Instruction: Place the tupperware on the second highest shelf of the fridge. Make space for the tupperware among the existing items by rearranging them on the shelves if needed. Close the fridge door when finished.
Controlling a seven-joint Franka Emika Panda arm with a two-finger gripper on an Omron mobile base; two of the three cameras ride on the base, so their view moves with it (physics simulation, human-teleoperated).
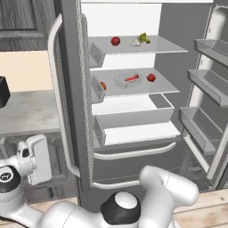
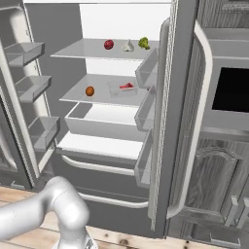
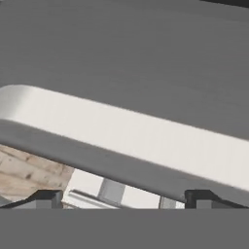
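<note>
- The fridge (image 1: 133,147) stands wide open, both doors swung out; the tupperware (image 1: 128,80) already sits mid-way along the second highest shelf (image 1: 164,89), so closing up looks like the step in hand.
- The gripper (image 3: 124,202) is down low against a long pale handle (image 3: 121,141); its dark tips sit well apart, looking released and grasping nothing.
- Best bet: push the door flat and steadily, then swing wide for the other one.
- Door bins (image 1: 209,80) jut out on the open door.
- A red fruit (image 1: 151,77) sits just beside the tub; an orange piece (image 2: 90,91) lies near the shelf's opposite edge.
</note>
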